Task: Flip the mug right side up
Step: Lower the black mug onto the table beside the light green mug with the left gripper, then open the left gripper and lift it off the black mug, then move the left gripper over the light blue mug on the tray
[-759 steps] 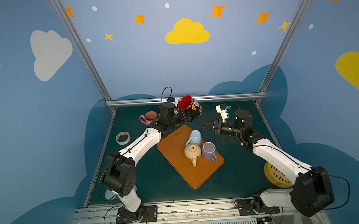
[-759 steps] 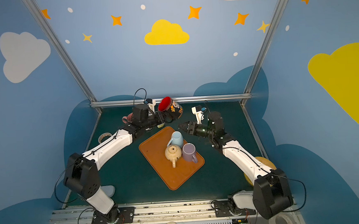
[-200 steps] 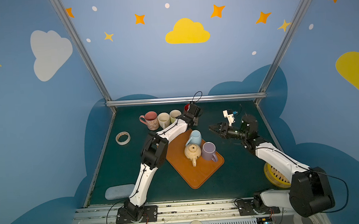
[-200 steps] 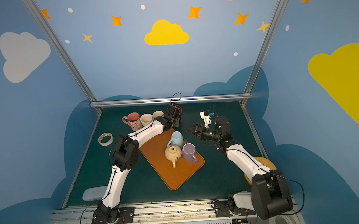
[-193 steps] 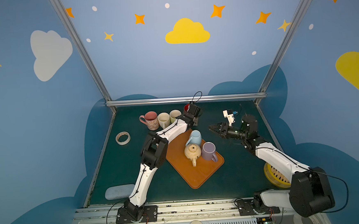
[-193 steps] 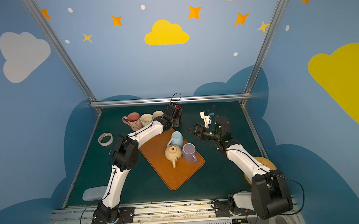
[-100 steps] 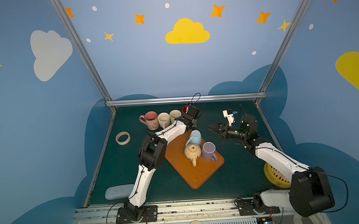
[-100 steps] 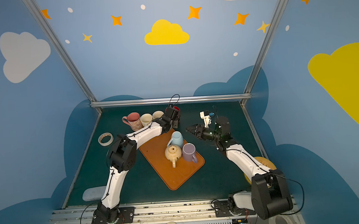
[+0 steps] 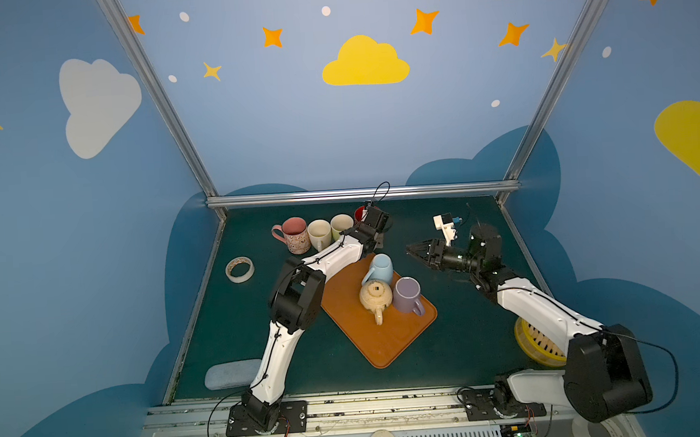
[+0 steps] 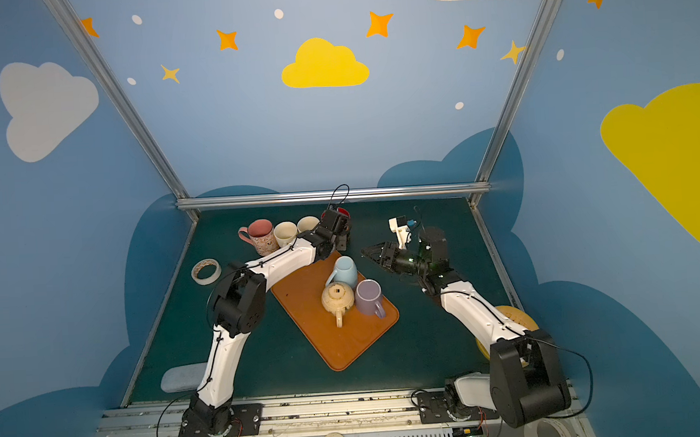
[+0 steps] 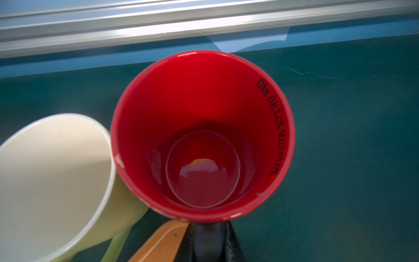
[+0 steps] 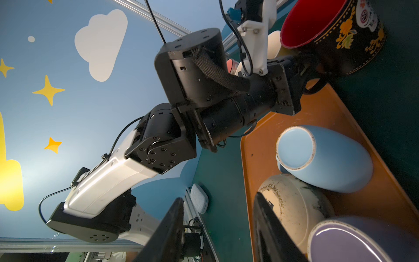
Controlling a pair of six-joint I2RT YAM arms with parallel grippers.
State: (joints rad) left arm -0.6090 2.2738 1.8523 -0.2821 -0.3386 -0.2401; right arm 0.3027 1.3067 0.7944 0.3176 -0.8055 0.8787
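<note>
Red-lined black mug (image 11: 201,136) sits mouth-up on table (image 11: 351,136), dead ahead of left end effector (image 11: 209,240) clamped on its handle (image 12: 320,84); right end effector (image 9: 415,249) half-open, empty, farther.

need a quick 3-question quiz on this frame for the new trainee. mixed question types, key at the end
1. Multiple choice: which part of the red-lined black mug is the left gripper shut on?
A) the rim
B) the handle
C) none, its jaws are open
2. True or false: the right gripper is shut on something.
3. Count: how many items sit on the orange tray?

Key
1. B.
2. False. It is open and empty, beside the tray.
3. Three: the blue mug, the teapot and the purple mug.
</note>
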